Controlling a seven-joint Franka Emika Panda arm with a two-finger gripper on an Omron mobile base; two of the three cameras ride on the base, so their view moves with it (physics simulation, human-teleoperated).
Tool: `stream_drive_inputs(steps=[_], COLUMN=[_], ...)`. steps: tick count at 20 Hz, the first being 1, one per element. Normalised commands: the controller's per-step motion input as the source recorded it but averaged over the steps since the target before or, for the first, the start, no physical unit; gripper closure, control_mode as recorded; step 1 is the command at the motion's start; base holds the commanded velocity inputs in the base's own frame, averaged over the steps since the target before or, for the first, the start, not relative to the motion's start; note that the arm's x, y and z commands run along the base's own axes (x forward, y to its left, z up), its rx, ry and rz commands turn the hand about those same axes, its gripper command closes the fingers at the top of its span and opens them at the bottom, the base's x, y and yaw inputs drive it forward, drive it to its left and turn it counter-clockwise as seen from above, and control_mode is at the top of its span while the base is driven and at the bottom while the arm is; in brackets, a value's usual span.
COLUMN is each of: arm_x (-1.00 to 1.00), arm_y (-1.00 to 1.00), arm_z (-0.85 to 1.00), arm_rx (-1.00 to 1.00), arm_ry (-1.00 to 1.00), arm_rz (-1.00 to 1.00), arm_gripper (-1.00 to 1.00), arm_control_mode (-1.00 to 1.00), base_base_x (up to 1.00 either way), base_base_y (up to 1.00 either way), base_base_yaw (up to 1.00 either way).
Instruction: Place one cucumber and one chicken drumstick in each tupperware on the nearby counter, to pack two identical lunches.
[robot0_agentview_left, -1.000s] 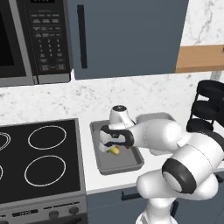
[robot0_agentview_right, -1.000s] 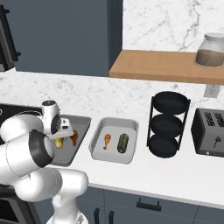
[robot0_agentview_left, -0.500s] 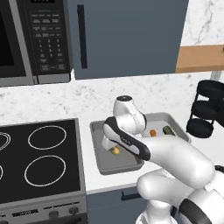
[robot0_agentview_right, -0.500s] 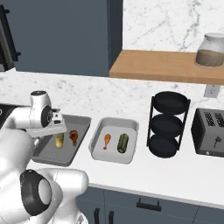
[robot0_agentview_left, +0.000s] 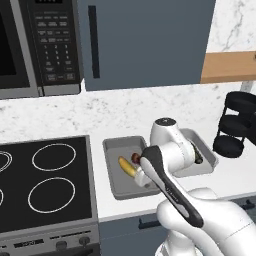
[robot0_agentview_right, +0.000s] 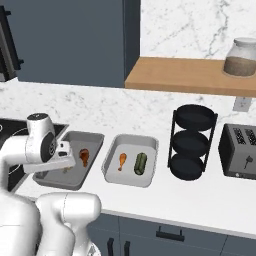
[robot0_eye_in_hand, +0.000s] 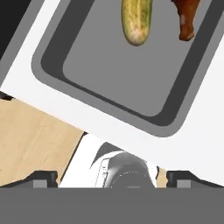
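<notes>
Since a second ago my arm has lifted off the left-hand shallow grey rectangular tupperware (robot0_agentview_right: 54, 178) and swung its hand up; the yellow-green piece it was bent over then now lies free in that container. In the hand view the gripper (robot0_eye_in_hand: 111, 179) shows its two dark fingertips (robot0_eye_in_hand: 40, 178) spread far apart at the bottom corners, with nothing between them, looking down at the tupperware's front rim. Inside it I see a stubby yellowish-green cucumber (robot0_eye_in_hand: 136, 19) and, just beside it, a dark red-brown chicken drumstick (robot0_eye_in_hand: 186, 17), the two not touching. From the left base view the same cucumber (robot0_agentview_left: 127, 166) lies at a slant on the container floor, partly behind my gripper. The second grey tupperware (robot0_agentview_right: 111, 168) sits just beside the first on the white marbled counter (robot0_agentview_right: 210, 205), holding an orange-brown drumstick (robot0_agentview_right: 121, 161) and a dark green striped cucumber (robot0_agentview_right: 140, 163) side by side. A black three-tier round rack (robot0_agentview_right: 192, 142) stands to its right.
</notes>
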Motion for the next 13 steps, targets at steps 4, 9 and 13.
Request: stream_drive_inputs(steps=[4,9,13], arm_x=[-0.54,-0.51,-0.37], arm_y=[-0.39,-0.34,-0.52], arm_z=[0.56,0.91,0.82], arm_rx=[0.00,0.01,0.05], arm_ry=[0.00,0.00,0.00], arm_rz=[-0.03,-0.05,-0.13], arm_gripper=[-1.00,-1.00,-1.00], arm_control_mode=[-1.00,-1.00,-1.00], base_base_x=[0.00,0.00,0.00], base_base_y=[0.00,0.00,0.00], base_base_yaw=[0.00,0.00,0.00])
